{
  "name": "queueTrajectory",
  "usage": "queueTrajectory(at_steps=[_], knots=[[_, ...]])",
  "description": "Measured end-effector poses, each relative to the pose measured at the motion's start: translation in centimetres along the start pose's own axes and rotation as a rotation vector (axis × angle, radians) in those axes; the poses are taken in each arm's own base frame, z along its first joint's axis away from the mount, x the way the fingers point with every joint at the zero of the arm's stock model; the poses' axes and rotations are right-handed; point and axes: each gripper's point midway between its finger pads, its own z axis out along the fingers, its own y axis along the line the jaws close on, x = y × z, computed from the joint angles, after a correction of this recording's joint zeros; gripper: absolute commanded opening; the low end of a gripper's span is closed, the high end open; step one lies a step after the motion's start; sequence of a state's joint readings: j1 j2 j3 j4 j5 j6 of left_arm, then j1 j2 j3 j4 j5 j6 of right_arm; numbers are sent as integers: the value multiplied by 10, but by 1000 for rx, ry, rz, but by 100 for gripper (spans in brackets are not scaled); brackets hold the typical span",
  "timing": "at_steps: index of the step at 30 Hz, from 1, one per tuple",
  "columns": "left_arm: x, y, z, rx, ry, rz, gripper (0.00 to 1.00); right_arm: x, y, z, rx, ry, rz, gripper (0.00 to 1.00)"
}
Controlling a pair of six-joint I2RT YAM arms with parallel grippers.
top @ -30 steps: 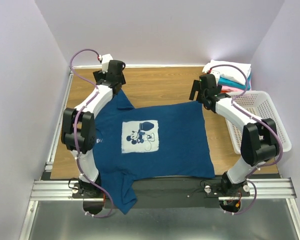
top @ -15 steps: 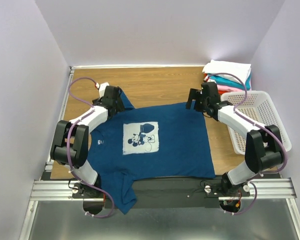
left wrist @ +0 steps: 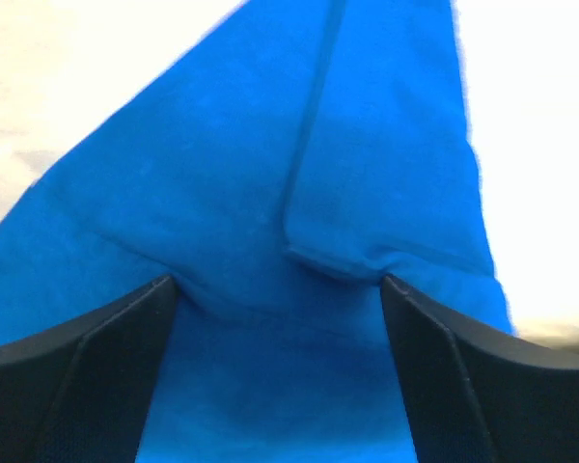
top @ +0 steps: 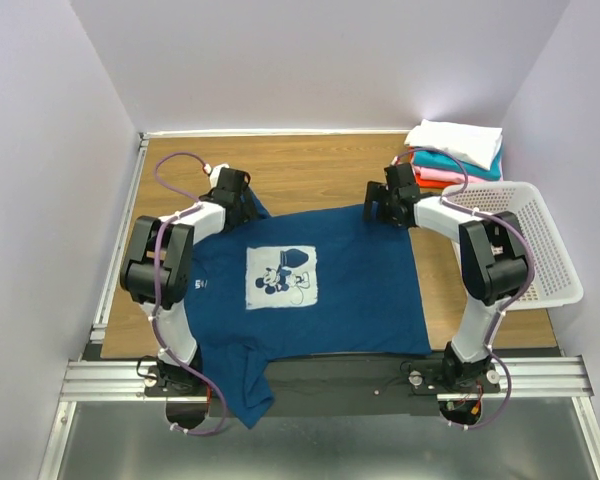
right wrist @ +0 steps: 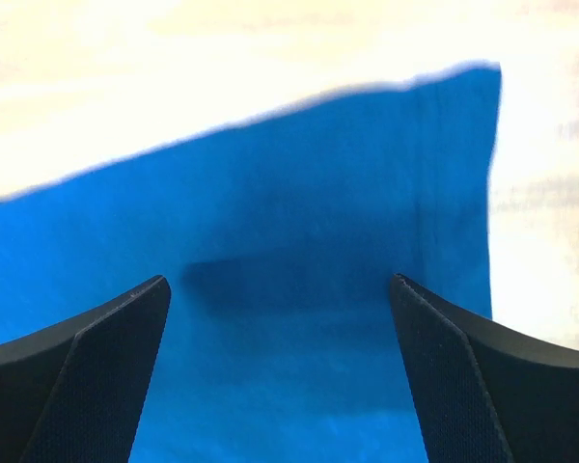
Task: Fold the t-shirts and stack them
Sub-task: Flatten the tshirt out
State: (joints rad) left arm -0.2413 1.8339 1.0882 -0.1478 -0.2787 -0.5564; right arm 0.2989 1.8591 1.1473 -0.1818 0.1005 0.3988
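Observation:
The navy blue t-shirt (top: 320,280) with a white cartoon-mouse print lies spread flat on the wooden table, its lower left part hanging over the near rail. My left gripper (top: 242,208) is open, low on the shirt's far-left sleeve; in the left wrist view its jaws straddle the blue cloth (left wrist: 299,241). My right gripper (top: 377,212) is open, low on the far-right corner; the right wrist view shows the cloth (right wrist: 299,289) between the spread jaws. Folded white, teal, pink and orange-red tees (top: 458,152) are stacked at the far right.
A white perforated plastic basket (top: 540,250) stands at the table's right edge, beside the right arm. Pale walls close in the table at the back and both sides. A metal rail (top: 320,378) runs along the near edge.
Both grippers have come down from above the table and inward onto the shirt's far corners. The shirt has stayed spread flat.

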Motion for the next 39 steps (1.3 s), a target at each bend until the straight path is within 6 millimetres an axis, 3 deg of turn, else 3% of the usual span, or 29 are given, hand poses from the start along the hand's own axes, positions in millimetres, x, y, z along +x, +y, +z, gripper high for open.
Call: queueTrajectory(at_steps=[8,18,25,28,32,34,35,37,39], knots=[[-26,-13,23,5,-9,-7,73,-26,0,23,12,-28,10,100],[-72,-36,63,16,-17,5,74,-67,-7,50,2,-76,41,100],[-120,-51,98,60,-39,5,74,-105,4,79,-39,-124,32,100],[-137,-57,112,100,-43,-11,80,-123,14,94,-76,-148,27,100],[-156,-54,125,170,-32,-44,72,-145,26,111,-122,-188,28,100],[-156,-46,127,184,-20,-52,76,-154,27,117,-133,-202,37,100],[-157,-44,127,198,-21,-55,87,-158,28,119,-141,-209,43,100],[-160,-42,125,219,-24,-57,98,-163,30,121,-154,-216,50,100],[-161,-43,124,230,-25,-57,98,-163,29,121,-159,-208,50,100]])
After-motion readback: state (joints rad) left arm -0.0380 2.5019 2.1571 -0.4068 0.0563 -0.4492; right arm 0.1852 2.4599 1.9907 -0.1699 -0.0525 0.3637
